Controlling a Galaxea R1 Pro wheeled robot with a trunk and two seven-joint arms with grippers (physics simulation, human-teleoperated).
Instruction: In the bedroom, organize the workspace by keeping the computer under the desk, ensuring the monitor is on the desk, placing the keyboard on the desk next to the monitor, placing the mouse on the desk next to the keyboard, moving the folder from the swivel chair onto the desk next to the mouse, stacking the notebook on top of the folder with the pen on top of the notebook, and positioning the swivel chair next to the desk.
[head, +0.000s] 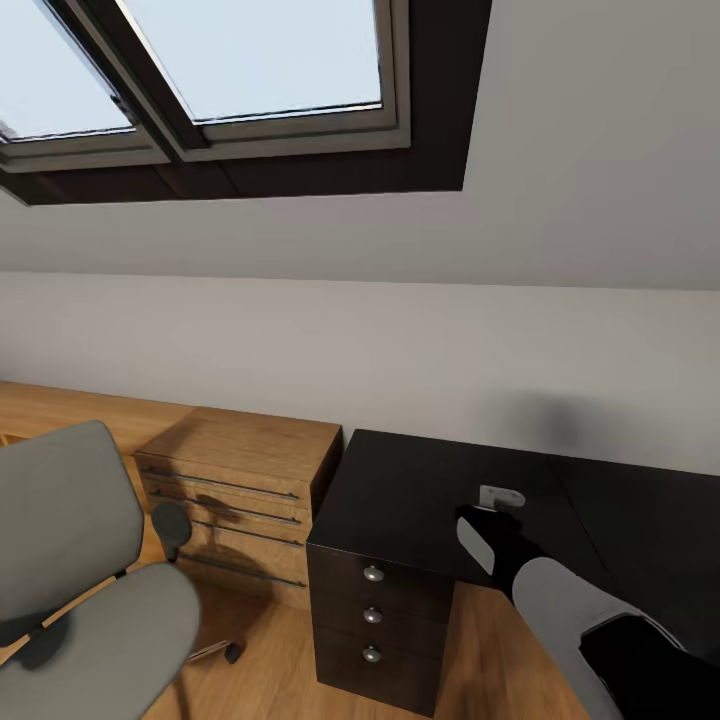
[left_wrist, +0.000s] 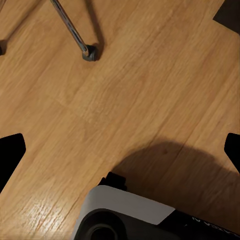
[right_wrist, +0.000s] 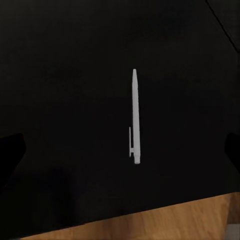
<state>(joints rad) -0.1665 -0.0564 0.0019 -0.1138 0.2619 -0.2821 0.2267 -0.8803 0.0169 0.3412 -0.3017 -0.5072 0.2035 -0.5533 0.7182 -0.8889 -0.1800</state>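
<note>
Sloped grey wall w/ dark-framed skylights (head: 200, 70) up top. Large glossy black-topped desk (head: 420, 490) at right, 3 dark drawers w/ round silver knobs. Light wooden dresser w/ long bar handles (head: 240, 500) just beside it on the left. Grey padded swivel chair (head: 80, 580) lower left, on light wood floor (head: 490, 650). Right arm's grey-and-black forearm (head: 570, 600) reaches over desk front edge

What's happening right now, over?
Right gripper open above pen on desk. Left gripper open over floor. Nothing in the way.
</note>
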